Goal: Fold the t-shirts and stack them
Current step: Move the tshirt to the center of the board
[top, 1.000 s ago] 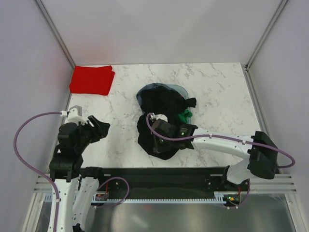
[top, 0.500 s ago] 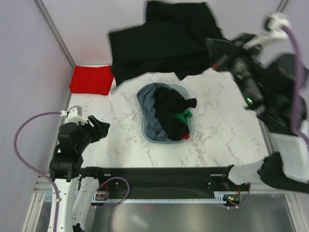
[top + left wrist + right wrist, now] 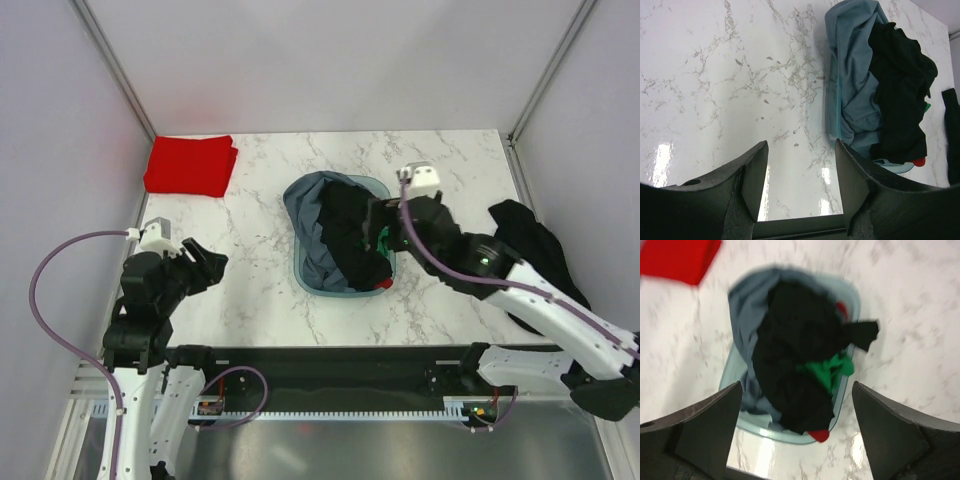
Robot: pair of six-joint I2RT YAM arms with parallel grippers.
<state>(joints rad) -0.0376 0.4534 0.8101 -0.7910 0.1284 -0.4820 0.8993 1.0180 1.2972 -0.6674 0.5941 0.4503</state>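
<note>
Scanning every view for writing: nothing legible on the red shirt [image 3: 188, 165], the black shirts [image 3: 350, 235] or the tub [image 3: 305, 225]. No label, brand, number or sign reads.

I see a grey-blue tub [image 3: 305, 228] near the middle of the white marble table [image 3: 260, 290], standing well apart from every edge. Pale walls [image 3: 330, 60] close the table in on three sides.
</note>
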